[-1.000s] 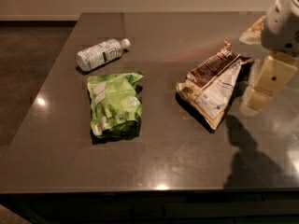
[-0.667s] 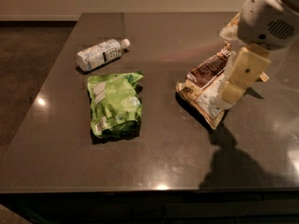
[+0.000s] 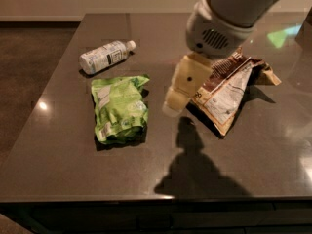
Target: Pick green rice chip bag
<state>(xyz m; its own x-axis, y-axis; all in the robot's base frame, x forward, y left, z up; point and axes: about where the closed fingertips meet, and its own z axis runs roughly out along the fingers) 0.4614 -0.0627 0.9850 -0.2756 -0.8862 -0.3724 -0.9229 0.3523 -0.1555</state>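
Observation:
The green rice chip bag (image 3: 119, 108) lies flat on the dark table (image 3: 58, 145), left of centre. It is crinkled lime-green foil with white label patches. My gripper (image 3: 175, 104) hangs above the table just right of the bag, between it and the brown bag, not touching either. Its cream fingers point down and to the left. The white arm comes in from the upper right.
A brown-and-tan torn snack bag (image 3: 229, 89) lies right of the gripper, partly behind it. A white-labelled plastic bottle (image 3: 105, 56) lies on its side behind the green bag. The table's front edge runs along the bottom and its left edge borders the floor.
The arm and gripper have moved left from the right edge, across the brown bag, toward the green bag. The bags and the bottle have not moved.

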